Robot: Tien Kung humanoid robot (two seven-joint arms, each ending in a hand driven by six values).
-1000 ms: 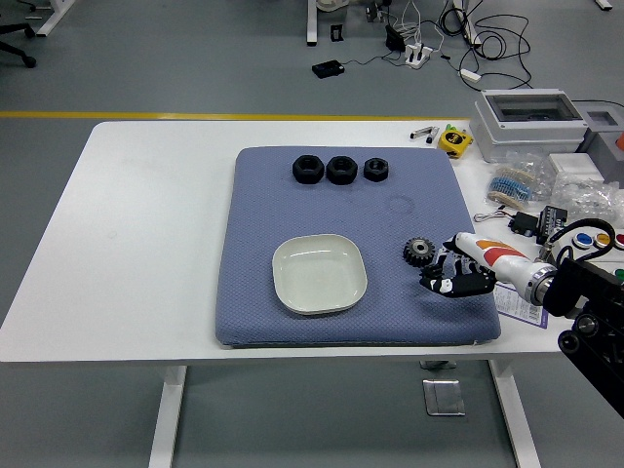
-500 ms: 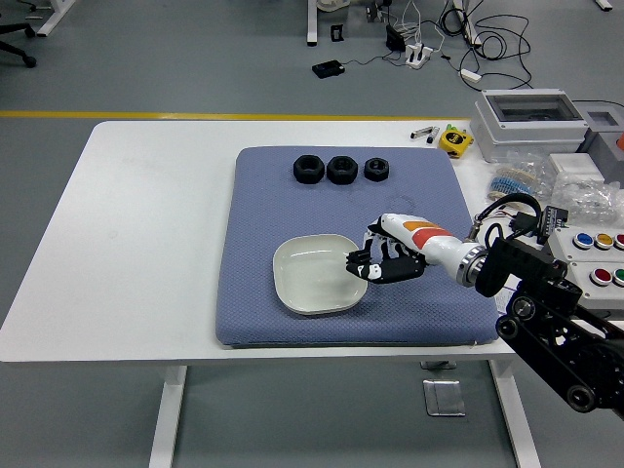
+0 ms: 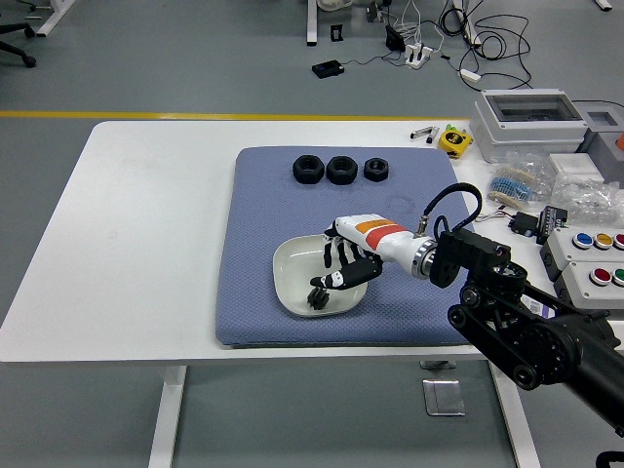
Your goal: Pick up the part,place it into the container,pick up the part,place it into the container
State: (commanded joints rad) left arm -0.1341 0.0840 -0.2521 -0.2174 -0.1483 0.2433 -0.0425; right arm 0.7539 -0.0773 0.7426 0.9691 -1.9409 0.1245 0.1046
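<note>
While our right hand (image 3: 336,271) hung over the white bowl (image 3: 289,263), we had the small black gear (image 3: 318,296) down at its fingertips, low inside the bowl near the front wall. The fingers pointed downward and looked loosely spread around the gear, though we could not tell whether they had let go of it or were only just touching. We judged this to be the placing step of the first part. On the blue mat (image 3: 253,195), three black nuts (image 3: 340,170) sat in a row at the far edge, well apart from the bowl. Next, we reckoned, the hand had to lift clear and reach back for the other black gear on the mat. Our left arm was nowhere in sight on the surface (image 3: 146,214).
</note>
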